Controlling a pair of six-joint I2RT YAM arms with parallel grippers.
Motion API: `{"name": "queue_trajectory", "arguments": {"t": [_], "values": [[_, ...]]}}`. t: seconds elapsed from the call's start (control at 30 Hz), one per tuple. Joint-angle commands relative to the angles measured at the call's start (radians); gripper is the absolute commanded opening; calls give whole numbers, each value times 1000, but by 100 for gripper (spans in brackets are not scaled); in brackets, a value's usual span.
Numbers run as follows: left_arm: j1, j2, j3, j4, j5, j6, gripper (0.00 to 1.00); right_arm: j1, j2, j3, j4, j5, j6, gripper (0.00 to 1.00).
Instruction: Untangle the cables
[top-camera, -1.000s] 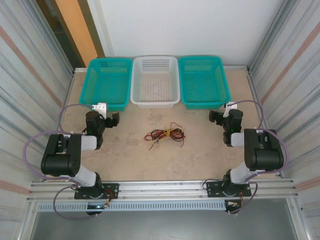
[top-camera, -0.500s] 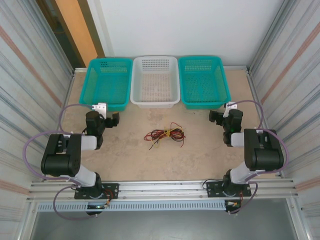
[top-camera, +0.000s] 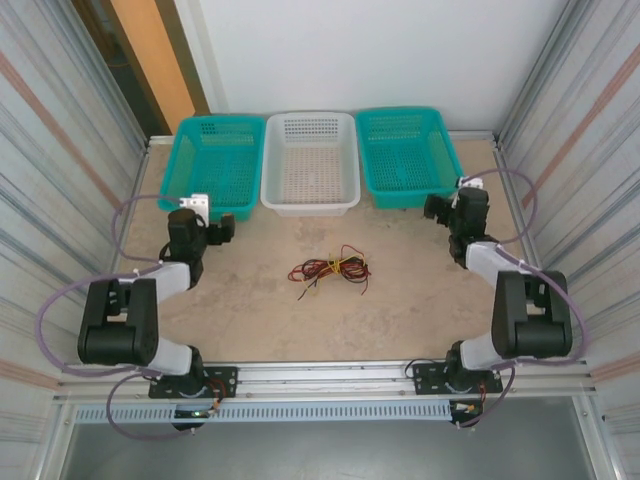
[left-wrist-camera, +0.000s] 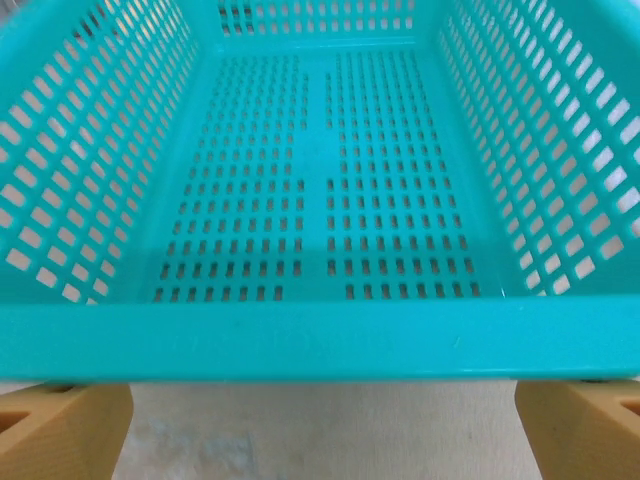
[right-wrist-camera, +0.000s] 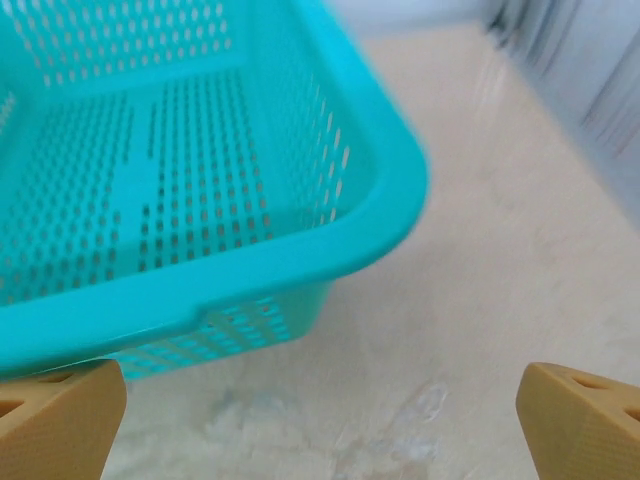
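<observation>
The cables (top-camera: 330, 268) lie as one loose tangle of thin red, black and yellow wires on the beige table, midway between the arms. My left gripper (top-camera: 224, 229) hovers by the near rim of the left teal basket (top-camera: 215, 165), well left of the tangle. My right gripper (top-camera: 436, 207) sits at the near right corner of the right teal basket (top-camera: 407, 158). In the left wrist view the left gripper (left-wrist-camera: 320, 435) is open, its tan fingertips (left-wrist-camera: 60, 430) far apart with nothing between. The right gripper (right-wrist-camera: 320, 425) is open too, over bare table.
A white basket (top-camera: 311, 160) stands between the two teal ones along the back. The left basket's rim (left-wrist-camera: 320, 340) faces the left wrist camera; the right basket's corner (right-wrist-camera: 390, 215) is close ahead of the right one. Corrugated metal walls close both sides.
Both arms have reached forward toward the baskets. The right gripper moved farther back and right, the left one slightly back. The cables have not moved.
</observation>
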Motion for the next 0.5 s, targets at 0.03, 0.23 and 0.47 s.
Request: {"name": "queue_trajectory", "arguments": {"t": [0.03, 0.23, 0.47], "values": [[-53, -223, 69, -206, -193, -52, 97, 99, -208, 24, -305, 227, 101, 99], [-246, -366, 261, -589, -170, -281, 92, 22, -503, 31, -665, 105, 493, 99], [-653, -298, 282, -713, -98, -235, 96, 408, -345, 308, -1125, 132, 478, 99]]}}
